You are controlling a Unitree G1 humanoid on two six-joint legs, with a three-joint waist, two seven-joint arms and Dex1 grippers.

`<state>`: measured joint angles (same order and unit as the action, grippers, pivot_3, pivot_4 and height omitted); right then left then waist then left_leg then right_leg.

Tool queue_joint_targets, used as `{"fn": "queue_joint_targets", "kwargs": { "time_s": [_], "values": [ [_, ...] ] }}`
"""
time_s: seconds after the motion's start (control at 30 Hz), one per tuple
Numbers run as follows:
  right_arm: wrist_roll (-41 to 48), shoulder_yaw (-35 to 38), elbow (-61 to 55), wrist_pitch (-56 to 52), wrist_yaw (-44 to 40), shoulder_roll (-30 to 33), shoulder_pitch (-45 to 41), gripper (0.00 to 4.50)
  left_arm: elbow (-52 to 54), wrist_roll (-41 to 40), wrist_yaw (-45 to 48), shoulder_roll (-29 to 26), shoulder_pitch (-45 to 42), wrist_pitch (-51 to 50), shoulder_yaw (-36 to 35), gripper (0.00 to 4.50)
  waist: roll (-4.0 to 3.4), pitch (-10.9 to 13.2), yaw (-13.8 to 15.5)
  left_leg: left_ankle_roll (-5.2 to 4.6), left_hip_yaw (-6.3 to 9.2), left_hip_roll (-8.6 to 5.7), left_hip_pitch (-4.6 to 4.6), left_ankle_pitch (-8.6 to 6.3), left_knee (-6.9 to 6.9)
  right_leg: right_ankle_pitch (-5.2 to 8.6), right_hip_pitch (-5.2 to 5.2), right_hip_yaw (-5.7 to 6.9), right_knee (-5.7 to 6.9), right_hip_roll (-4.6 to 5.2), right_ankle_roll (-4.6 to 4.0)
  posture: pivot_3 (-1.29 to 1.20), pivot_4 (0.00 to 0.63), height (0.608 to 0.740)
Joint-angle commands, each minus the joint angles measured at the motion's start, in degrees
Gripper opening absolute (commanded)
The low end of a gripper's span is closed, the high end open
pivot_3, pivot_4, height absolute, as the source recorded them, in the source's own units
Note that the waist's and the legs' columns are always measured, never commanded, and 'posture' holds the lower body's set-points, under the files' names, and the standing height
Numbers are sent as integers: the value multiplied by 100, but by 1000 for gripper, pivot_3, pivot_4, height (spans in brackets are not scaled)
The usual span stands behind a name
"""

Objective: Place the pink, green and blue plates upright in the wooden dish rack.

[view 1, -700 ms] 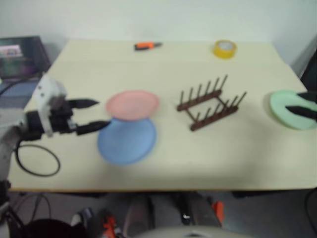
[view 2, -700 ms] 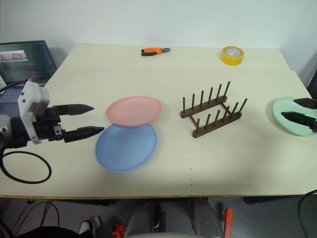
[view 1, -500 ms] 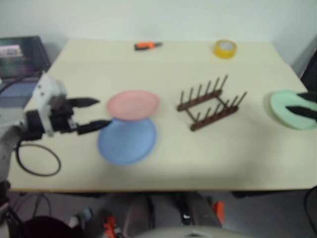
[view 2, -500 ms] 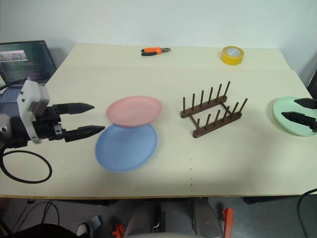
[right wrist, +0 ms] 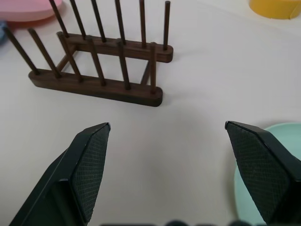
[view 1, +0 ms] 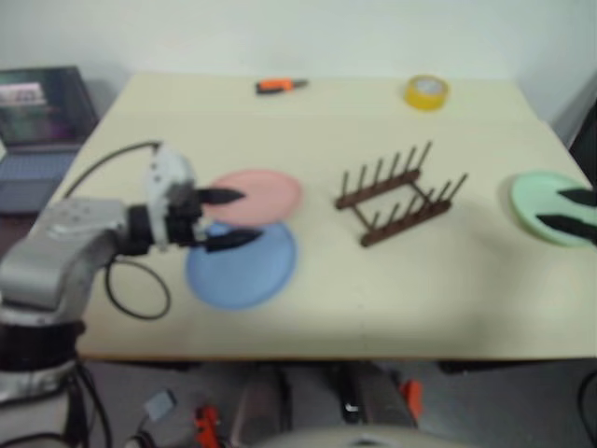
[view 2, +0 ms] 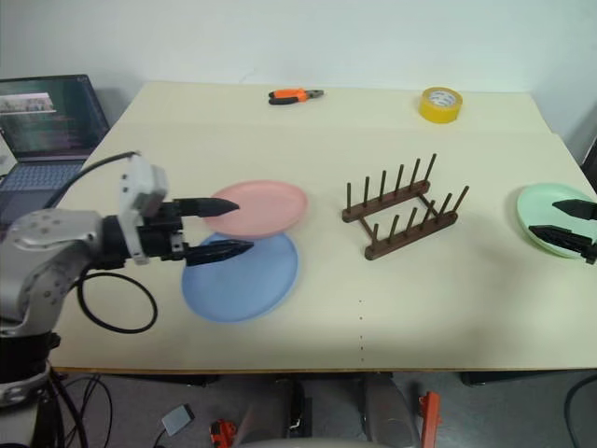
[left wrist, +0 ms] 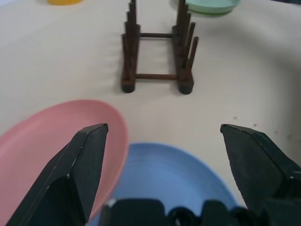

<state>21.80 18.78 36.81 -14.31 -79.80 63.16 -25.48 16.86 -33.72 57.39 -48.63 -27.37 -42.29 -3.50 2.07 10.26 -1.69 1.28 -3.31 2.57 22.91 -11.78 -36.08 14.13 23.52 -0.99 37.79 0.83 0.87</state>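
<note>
Your broad pale cream table (view 2: 448,308) carries everything, and none of the three plates is in the rack yet. The left arm has swung in from the table's left edge: half a second ago its gripper hung short of the plates, and now the left gripper (view 2: 224,229) reaches over them, fingers spread wide and holding nothing, the upper finger above the pink plate's near rim and the lower one above the blue plate. I read that as the approach for a first pick, not yet a grasp.

The round light blue matte plate (view 2: 244,286) lies flat nearest you, with the round salmon pink matte plate (view 2: 266,205) overlapping its far edge. The round mint green matte plate (view 2: 546,213) sits flat, well apart at the right edge; the right gripper (view 2: 566,225) hovers over it in the same spot, also wide open and empty.

The small dark brown wooden dish rack (view 2: 402,218) stands between the two groups, its peg rows upright and every slot free.

Along the far edge lie the small yellow tape roll (view 2: 438,103) and the orange-handled pliers (view 2: 294,95), both untouched.
</note>
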Motion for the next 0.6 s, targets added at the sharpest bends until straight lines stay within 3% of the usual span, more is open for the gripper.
{"fn": "queue_joint_targets", "kwargs": {
  "time_s": [0.03,0.27,0.6],
  "values": [
    [262,261,-683,-211,130,-43,264,4266,161,480,-515,396,-418,13,664,4223,-1,-1,0,0,1,-1,-3,0,-1,-2,-4,-1,0,0,3,0,150,740],
    [705,381,-2394,-915,376,-322,1189,4266,28,818,-746,1168,-943,-353,1694,4223,-1,-1,-14,0,4,-2,-11,0,-2,-4,-15,-5,-2,-8,7,0,150,740],
    [1121,568,-4012,-1603,1072,-608,1764,4266,-1054,1842,-1365,2241,-1653,-728,2849,4223,-1,-2,7,0,17,-12,-2,0,-7,-5,-15,-2,-8,-11,9,0,150,740]
  ]
}}
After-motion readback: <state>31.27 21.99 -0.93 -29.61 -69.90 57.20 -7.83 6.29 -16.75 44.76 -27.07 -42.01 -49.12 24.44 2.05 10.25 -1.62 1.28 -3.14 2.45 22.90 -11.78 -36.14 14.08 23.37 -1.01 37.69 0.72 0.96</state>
